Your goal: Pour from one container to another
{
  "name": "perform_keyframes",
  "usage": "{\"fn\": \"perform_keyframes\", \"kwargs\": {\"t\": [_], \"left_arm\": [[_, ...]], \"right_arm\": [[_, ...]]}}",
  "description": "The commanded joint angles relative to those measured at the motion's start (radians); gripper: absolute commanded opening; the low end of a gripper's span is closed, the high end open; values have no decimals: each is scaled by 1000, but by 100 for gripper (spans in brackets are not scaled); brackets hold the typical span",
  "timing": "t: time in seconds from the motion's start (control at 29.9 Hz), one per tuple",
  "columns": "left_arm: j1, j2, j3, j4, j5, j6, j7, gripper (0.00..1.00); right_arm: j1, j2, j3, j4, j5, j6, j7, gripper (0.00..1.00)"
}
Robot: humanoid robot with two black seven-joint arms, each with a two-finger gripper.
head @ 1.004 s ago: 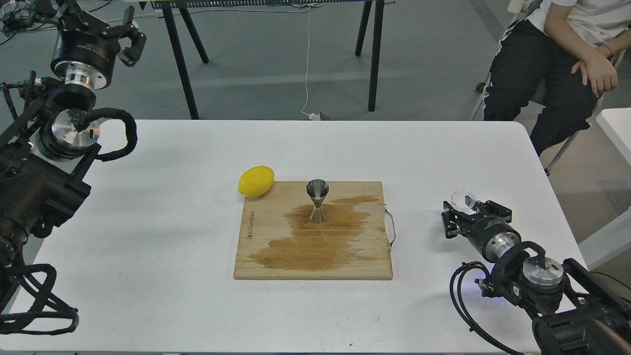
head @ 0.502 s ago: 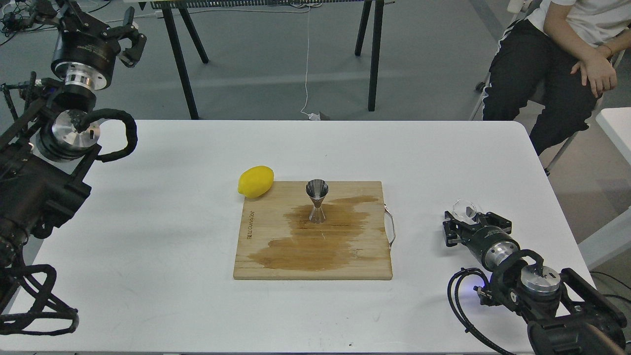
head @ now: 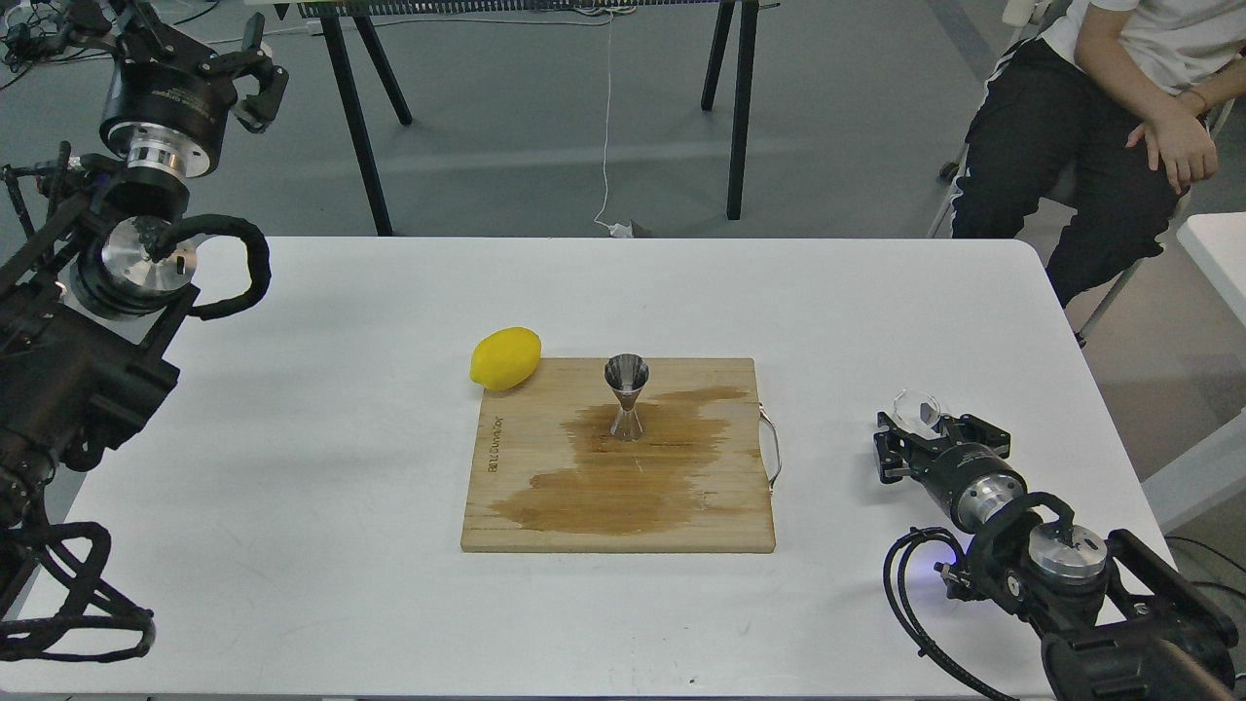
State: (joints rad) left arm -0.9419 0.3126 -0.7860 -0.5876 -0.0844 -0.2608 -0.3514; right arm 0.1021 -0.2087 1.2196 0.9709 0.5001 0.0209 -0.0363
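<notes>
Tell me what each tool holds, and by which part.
The right tool holds the glass cup by its lower body, one finger on each side. The left tool is open and holds nothing.

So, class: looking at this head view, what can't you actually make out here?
- Glass cup: contents, too small and clear; right gripper covers its base.
- Jigger: fill level, bowl too small and shiny.
- Seated person: head cut off by top edge.
</notes>
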Motion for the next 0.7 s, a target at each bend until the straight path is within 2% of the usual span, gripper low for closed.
{"fn": "perform_keyframes", "kwargs": {"t": [0.0,0.2,0.54,0.67], "left_arm": [[0,-1,-1,0,0,0,0,100],[0,-1,1,0,0,0,0,100],[0,-1,-1,0,0,0,0,100],[0,-1,1,0,0,0,0,100]], "right_arm": [[1,-1,0,-1,0,-1,1,77],[-1,-1,1,0,0,-1,6,95],[7,-1,0,0,-5,11,10,96],[39,-17,-5,8,-12,100,4,98]]}}
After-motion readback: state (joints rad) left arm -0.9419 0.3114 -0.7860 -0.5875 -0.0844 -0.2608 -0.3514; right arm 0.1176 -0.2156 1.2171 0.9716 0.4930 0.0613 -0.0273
